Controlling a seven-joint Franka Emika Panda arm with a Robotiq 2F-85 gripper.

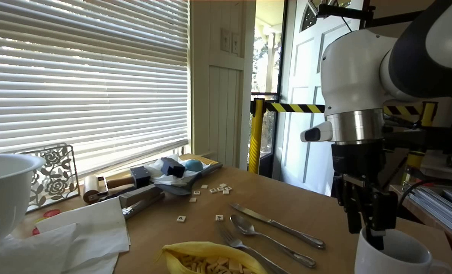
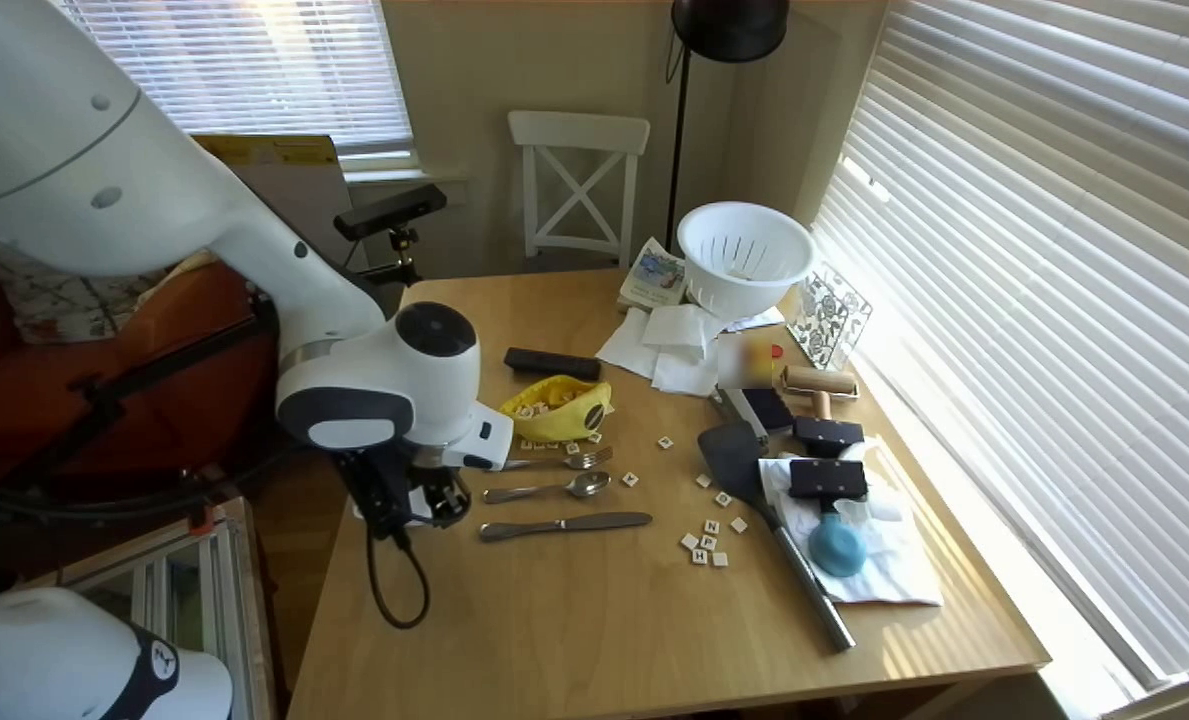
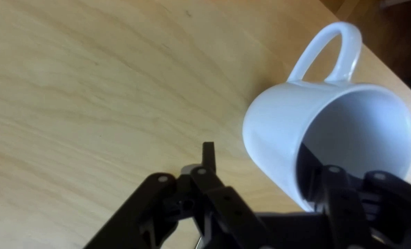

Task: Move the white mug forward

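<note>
Astride the wall of the mug [image 3: 274, 121], the gripper [image 3: 259, 155] stands spread, one finger [image 3: 310, 166] inside, presumably to pinch it.

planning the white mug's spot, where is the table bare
In an exterior view, bare table runs from the knife to the near edge, bounded by letter tiles and spatula; a smaller patch lies between the black object and far edge. Crowded: around the dark blocks and the yellow pouch.

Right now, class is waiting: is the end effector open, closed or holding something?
End effector: open, straddling the side wall of the white mug with a gap, so holding nothing.
</note>
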